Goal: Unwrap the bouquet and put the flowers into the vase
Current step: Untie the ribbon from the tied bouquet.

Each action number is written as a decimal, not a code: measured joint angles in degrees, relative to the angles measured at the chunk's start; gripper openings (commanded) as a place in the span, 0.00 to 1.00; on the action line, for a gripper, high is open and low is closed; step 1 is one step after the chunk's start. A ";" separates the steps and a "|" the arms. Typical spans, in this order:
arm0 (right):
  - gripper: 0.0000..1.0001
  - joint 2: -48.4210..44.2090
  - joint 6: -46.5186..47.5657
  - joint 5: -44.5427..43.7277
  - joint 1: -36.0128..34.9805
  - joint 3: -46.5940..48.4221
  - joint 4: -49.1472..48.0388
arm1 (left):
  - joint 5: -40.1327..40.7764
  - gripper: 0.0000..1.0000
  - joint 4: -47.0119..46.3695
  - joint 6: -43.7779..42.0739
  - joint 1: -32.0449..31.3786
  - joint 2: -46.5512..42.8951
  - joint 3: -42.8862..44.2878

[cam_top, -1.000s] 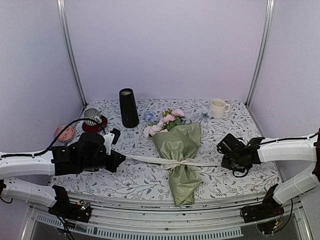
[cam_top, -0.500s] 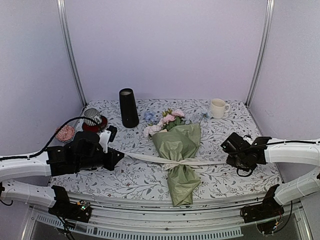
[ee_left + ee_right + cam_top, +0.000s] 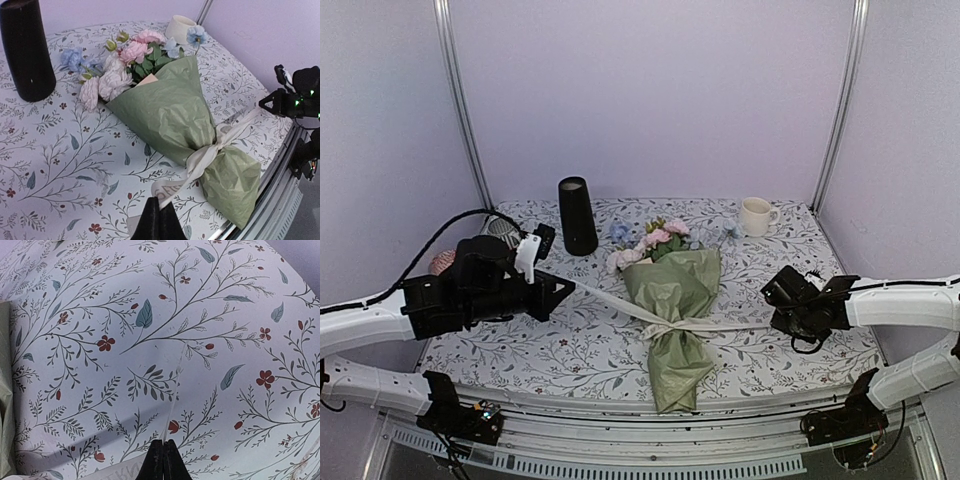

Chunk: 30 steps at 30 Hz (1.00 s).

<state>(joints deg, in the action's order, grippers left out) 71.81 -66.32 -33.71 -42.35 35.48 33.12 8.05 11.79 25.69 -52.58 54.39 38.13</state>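
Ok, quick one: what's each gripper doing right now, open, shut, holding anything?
Left gripper: closed, pinching one end of the cream ribbon.
Right gripper: closed, holding the ribbon's other end.

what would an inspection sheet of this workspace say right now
surface: floral-print table, flat, nothing spilled
job's things: bouquet lying wrapped, ribbon knotted around it; vase upright at the back, apart from it, no flowers in it
clutter: cream mug back right; striped cup and pink item back left, partly hidden by the left arm
grippers: left gripper shut on one ribbon end, pulled taut; right gripper shut on the other end
cables: black cable arcs over the left arm
surroundings: plain lilac walls, metal corner posts
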 measured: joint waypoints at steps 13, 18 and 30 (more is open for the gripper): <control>0.02 2.80 1.25 1.18 0.04 0.00 -0.66 | -3.93 0.00 -0.42 -4.09 0.00 5.42 11.78; 0.02 2.95 1.29 1.53 0.04 0.00 -1.14 | -6.40 0.00 -0.44 -4.72 0.00 5.97 14.58; 0.02 4.17 2.08 2.78 0.04 0.00 -1.73 | -10.82 0.00 -1.53 -4.44 0.02 2.29 16.48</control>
<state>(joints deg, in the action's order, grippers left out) 75.99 -64.25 -30.94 -42.30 35.48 31.40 -2.76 10.26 21.26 -52.56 56.69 54.61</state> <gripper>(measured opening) 0.021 0.008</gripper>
